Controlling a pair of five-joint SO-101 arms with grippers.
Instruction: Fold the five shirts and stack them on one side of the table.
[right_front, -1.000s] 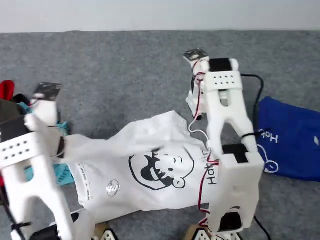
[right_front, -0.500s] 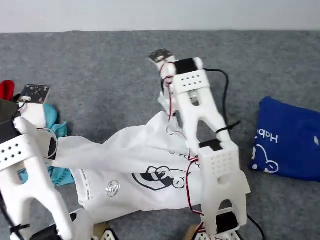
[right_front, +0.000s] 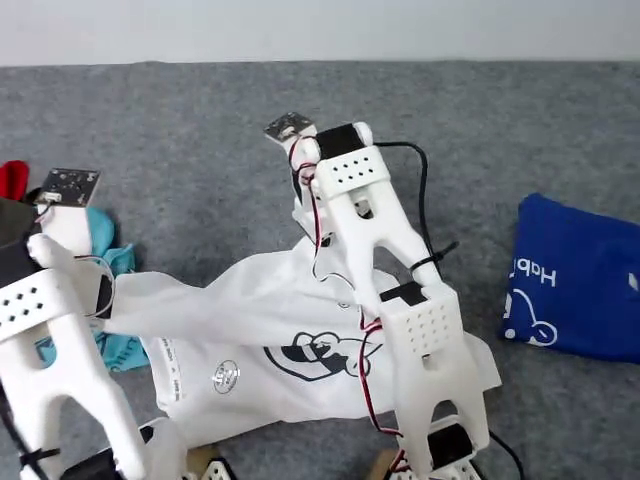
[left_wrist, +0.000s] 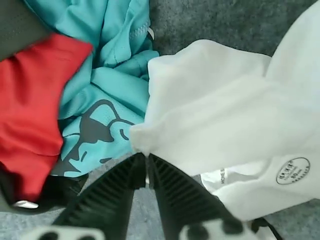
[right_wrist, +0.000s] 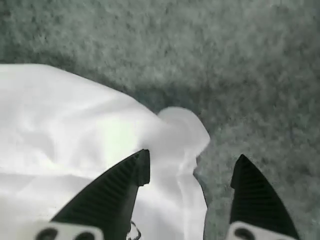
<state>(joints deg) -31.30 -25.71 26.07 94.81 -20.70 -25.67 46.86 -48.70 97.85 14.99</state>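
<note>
The right gripper (right_wrist: 194, 160) has swung left over the white shirt (right_front: 300, 330), jaws wide at its far edge. The left gripper (left_wrist: 146, 165) pinches its corner. Grey carpet (right_front: 200, 130) lies beneath, with a blue shirt (right_front: 575, 275) to the white shirt's right.

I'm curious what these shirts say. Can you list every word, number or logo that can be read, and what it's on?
On the white shirt: a round stamp and a strip of small print, both too small to read.
On the blue shirt: white lettering, only partly showing, not readable for sure.
On the teal shirt: a dark cartoon figure, no words.
</note>
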